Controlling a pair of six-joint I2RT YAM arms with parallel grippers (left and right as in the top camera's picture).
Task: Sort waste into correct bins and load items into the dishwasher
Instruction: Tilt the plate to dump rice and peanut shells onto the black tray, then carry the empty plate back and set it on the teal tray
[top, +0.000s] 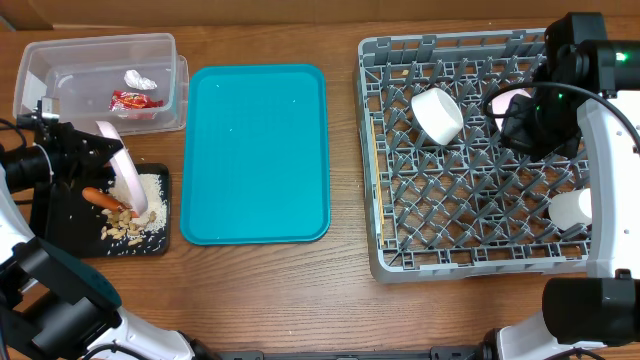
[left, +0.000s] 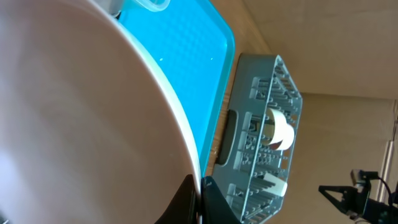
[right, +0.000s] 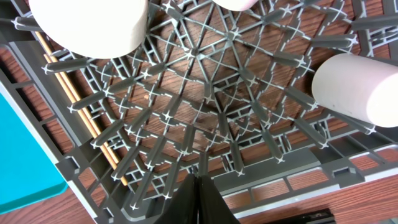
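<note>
Overhead: left gripper (top: 92, 146) pinches tilted plate (top: 130, 175) over black tray (top: 60, 225); right gripper (right: 198, 186) closed, empty. We fear thin-rim slip.

**Bare teal tray leaves widest opening on crowded counter**

The teal serving tray (top: 255, 150) lies bare at the middle of the counter (top: 340, 300), with strips of wood free on both sides and along the front. In the grey dish rack (top: 470, 265), pegs at the centre and front left stand uncovered. A white bowl (top: 437, 115), a cup (top: 572, 208) and the right arm (top: 610, 140) fill its back and right. The left arm (top: 30, 165) and tilted white plate (top: 125, 178) overhang the black tray (top: 60, 215).
</note>
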